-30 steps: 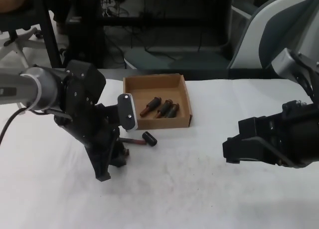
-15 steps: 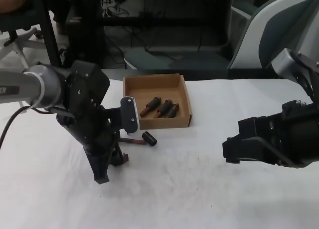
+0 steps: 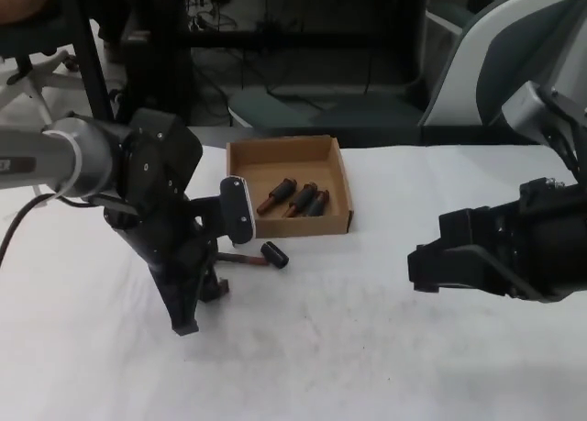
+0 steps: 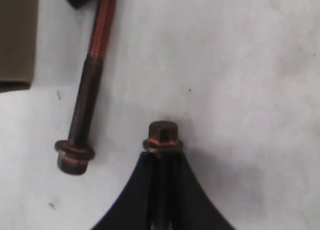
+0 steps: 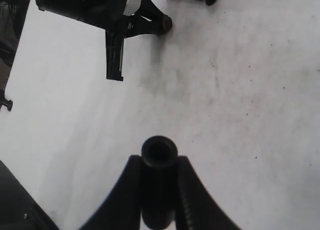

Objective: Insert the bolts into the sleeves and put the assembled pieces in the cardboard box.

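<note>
Shifted a little since a second ago, the left pincer (image 4: pixel 162 159) pinches a bolt (image 4: pixel 162 135). Just beside it lies a second bolt (image 4: pixel 87 104), its tip at a loose sleeve (image 3: pixel 275 254). Past them, the cardboard box (image 3: pixel 303 224) holds three joined pieces (image 3: pixel 298 199). Far off, the right pincer (image 5: pixel 159 166) squeezes a black sleeve (image 5: pixel 159 151).

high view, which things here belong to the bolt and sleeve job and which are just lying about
Job: cardboard box; three assembled pieces inside it; loose bolt on the bench; black sleeve at its tip; bolt in the left gripper; sleeve in the right gripper.
Lying about: chair behind the bench; grey housing at back right.
</note>
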